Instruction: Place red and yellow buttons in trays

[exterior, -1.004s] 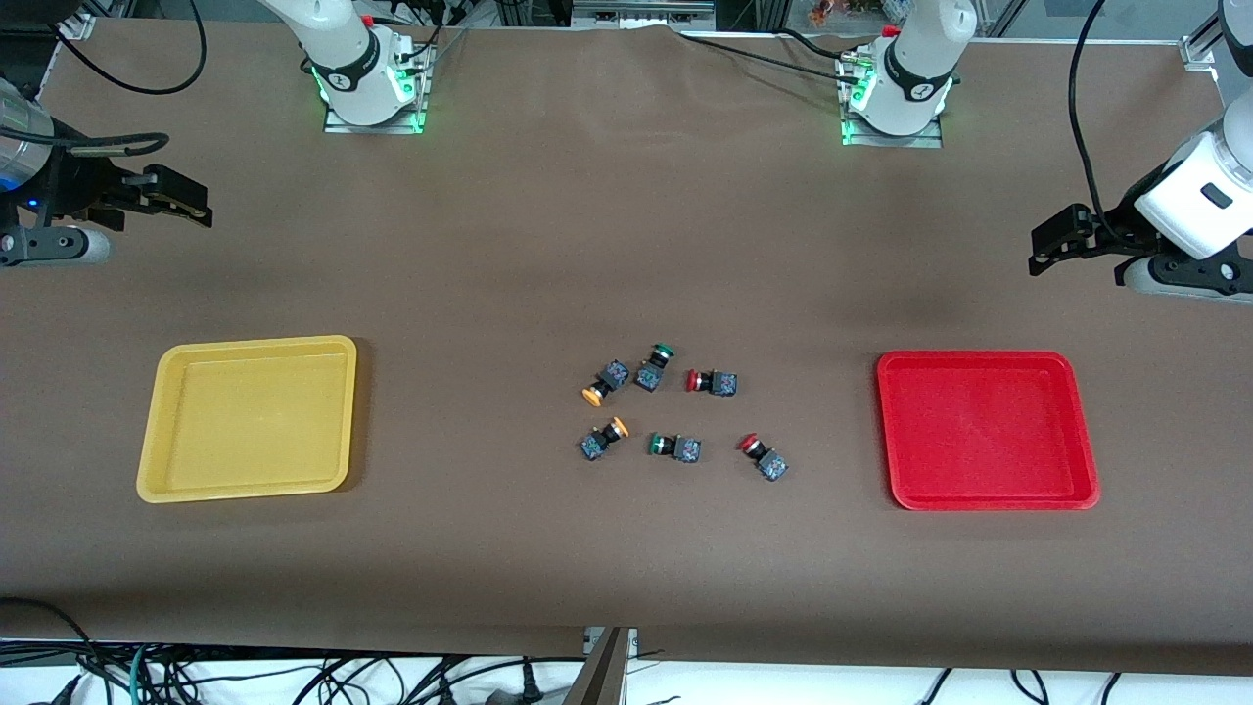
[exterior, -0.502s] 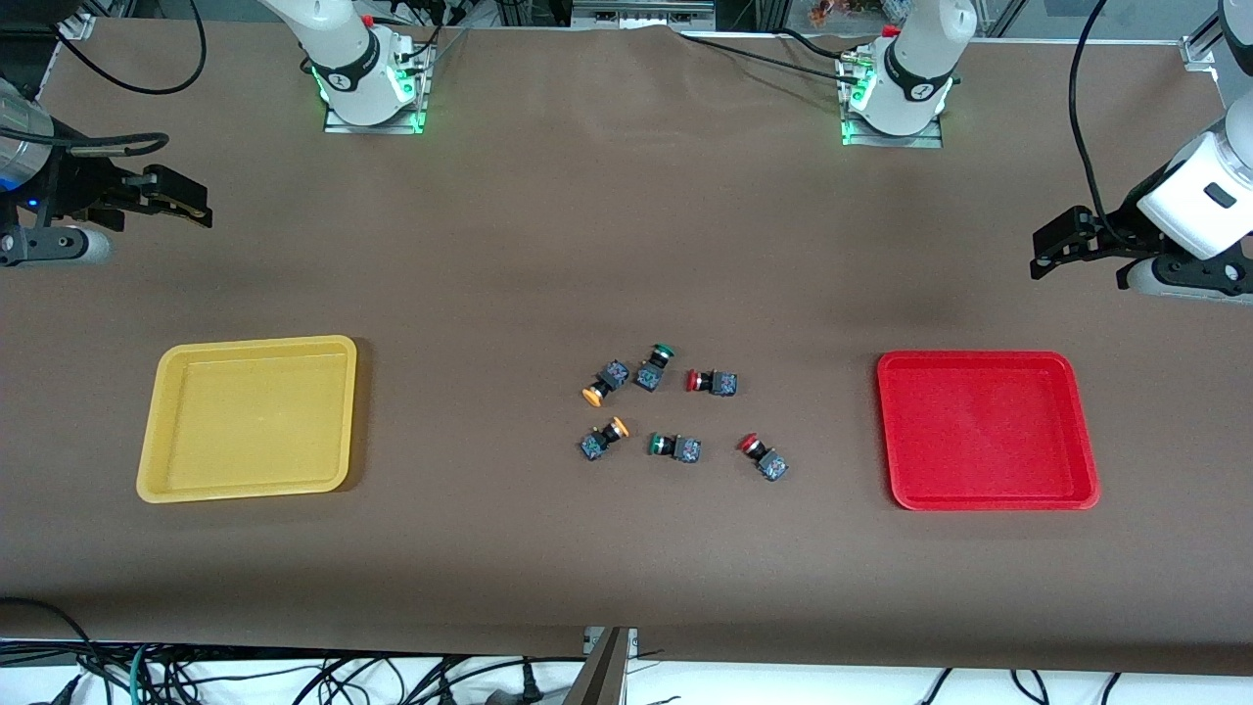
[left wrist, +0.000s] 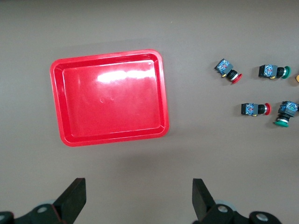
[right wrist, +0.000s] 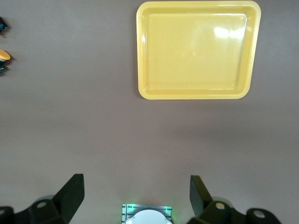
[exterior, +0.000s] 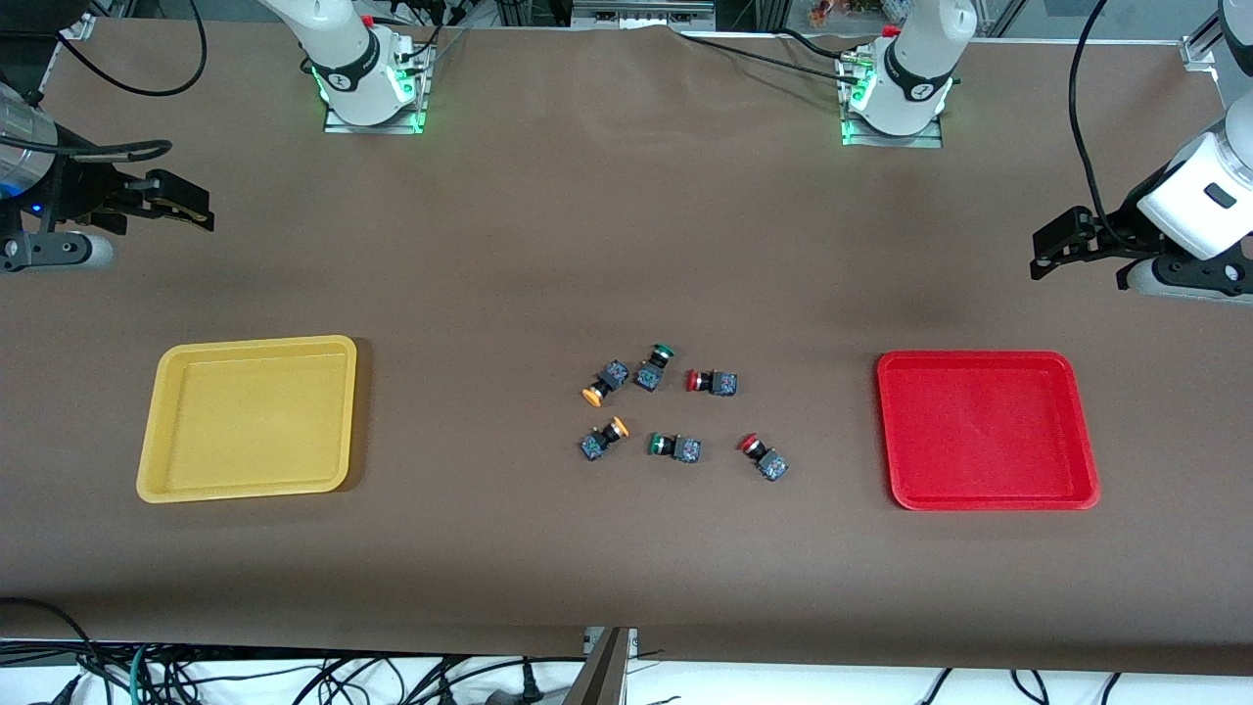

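Two yellow-capped buttons [exterior: 604, 382] [exterior: 602, 438] and two red-capped buttons [exterior: 712, 382] [exterior: 763, 457] lie loose in a cluster at the table's middle. The yellow tray [exterior: 250, 342] lies toward the right arm's end and the red tray [exterior: 987, 358] toward the left arm's end; both are empty. My right gripper [exterior: 201, 213] hangs open and empty over bare table, farther from the front camera than the yellow tray [right wrist: 198, 95]. My left gripper [exterior: 1040, 257] hangs open and empty over bare table, farther than the red tray [left wrist: 110, 56]. The left wrist view shows both red buttons [left wrist: 228, 72] [left wrist: 254, 109].
Two green-capped buttons [exterior: 654, 368] [exterior: 674, 447] lie in the same cluster, one touching a yellow-capped button. The arm bases [exterior: 367, 88] [exterior: 896, 98] stand along the table's back edge. Cables hang below the front edge.
Both arms have shifted only very slightly. The buttons and trays have not moved.
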### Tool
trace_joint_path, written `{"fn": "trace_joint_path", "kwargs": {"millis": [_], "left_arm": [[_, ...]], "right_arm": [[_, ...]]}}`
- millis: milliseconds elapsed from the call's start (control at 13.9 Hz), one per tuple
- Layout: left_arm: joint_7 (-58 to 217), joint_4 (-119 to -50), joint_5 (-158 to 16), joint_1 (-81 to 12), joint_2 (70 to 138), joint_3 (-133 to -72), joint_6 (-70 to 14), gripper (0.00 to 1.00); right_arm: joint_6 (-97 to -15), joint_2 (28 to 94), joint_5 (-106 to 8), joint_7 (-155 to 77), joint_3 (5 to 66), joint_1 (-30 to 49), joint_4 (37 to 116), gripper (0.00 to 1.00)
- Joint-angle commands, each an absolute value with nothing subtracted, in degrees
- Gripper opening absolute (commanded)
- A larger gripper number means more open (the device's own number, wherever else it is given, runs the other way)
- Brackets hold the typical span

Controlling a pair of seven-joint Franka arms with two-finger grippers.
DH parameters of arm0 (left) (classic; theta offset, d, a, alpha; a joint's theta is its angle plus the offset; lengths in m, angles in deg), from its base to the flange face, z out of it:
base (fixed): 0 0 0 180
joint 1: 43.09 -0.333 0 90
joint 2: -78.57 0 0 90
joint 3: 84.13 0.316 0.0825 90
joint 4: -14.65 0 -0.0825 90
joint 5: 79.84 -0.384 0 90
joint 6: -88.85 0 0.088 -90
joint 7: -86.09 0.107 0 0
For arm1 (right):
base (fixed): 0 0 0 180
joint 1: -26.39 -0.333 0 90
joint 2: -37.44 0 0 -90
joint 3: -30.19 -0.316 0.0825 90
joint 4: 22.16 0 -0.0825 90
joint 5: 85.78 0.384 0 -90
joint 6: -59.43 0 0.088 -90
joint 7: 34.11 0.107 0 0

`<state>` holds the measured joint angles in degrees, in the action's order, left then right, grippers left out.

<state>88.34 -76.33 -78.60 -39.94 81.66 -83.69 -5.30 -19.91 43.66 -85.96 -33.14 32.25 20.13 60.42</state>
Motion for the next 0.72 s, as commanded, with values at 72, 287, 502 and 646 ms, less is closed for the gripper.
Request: {"fn": "trace_joint_path", "kwargs": {"millis": [72,287,502,646], "left_arm": [[89.0,-74.8,-76.9,-40.3,85.7,-84.0,-5.0,1.00],[89.0,-74.9,-76.9,-40.2,87.6,-84.0,-6.7,1.00],[88.6,-75.1,-76.9,-40.1,89.0,-84.1,-8.5,1.00],[82.2,-75.7,-76.9,-38.8,89.5,-85.3,-9.8,1.00]], "right_arm": [[-20.5,44.2,-86.7,-34.0,31.5,20.7,60.6,1.00],[-22.3,45.0,-86.6,-33.8,31.6,20.6,60.6,1.00],[-23.1,48.1,-86.5,-33.8,31.5,20.3,60.7,1.00],[-25.1,50.4,-86.6,-34.2,31.5,20.3,60.6,1.00]]}}
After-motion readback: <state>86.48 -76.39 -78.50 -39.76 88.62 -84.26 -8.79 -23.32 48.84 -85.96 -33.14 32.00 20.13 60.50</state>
